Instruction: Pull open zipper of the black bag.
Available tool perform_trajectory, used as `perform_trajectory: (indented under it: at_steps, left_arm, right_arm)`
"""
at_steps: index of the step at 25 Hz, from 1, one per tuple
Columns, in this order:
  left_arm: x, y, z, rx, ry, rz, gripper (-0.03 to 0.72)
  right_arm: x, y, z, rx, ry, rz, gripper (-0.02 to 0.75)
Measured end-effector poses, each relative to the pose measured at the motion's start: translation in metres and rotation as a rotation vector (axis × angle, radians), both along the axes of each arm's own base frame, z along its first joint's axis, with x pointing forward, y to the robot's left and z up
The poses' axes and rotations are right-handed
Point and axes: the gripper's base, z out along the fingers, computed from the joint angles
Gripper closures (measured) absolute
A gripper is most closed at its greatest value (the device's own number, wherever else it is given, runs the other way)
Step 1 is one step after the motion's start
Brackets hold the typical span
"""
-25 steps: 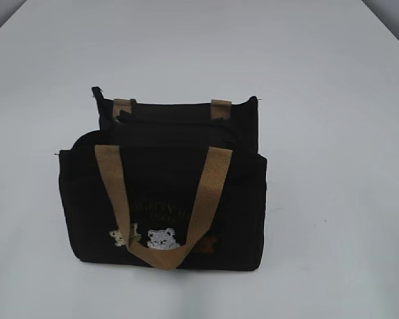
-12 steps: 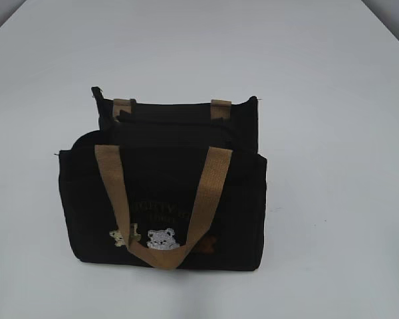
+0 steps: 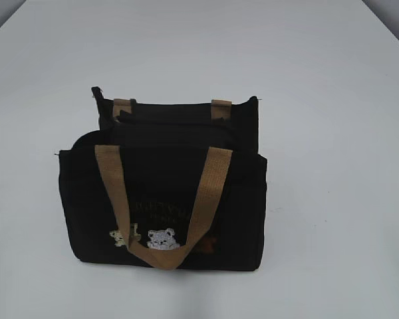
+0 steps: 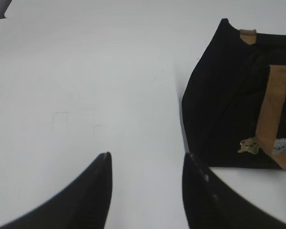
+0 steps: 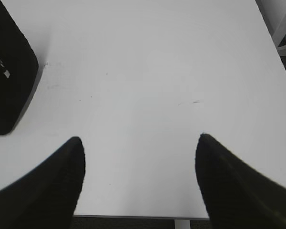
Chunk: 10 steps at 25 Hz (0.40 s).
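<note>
White and bare, the table (image 3: 332,133) carries only the black bag (image 3: 163,199), which stands upright a little left of centre, its bear-patched front toward the near edge. One tan handle (image 3: 163,206) hangs down over the front; the stubs of the other (image 3: 221,107) show at the far side.

Neither arm appears in the exterior view. The left gripper (image 4: 145,164) hovers over bare table left of the bag with its jaws partly apart and nothing between them. The right gripper (image 5: 139,143) hovers over the table right of the bag, jaws wide and empty; only the bag's rounded end shows at the left edge of its view.

The bag's long axis runs left to right across the table, and the zipper (image 3: 176,121) follows that line along the top, between the near and far panels. A small dark tail sticks up at the far left end; I cannot tell whether that is the pull tab, as no silver tab shows clearly.

The risks, as I judge them: the bag is soft and unanchored, so pulling along the zipper with one arm could drag or tip it rather than open it. The tab is small and dark against dark fabric, so jaws could close on fabric or a strap instead.
</note>
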Motion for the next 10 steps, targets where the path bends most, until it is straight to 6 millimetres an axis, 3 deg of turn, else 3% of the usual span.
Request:
perform_trajectory:
  at_steps: [10]
  left_arm:
    - [0.0000,0.0000,0.0000,0.000,0.000,0.000,0.323]
  right_arm:
    - [0.0000,0.0000,0.0000,0.000,0.000,0.000,0.178]
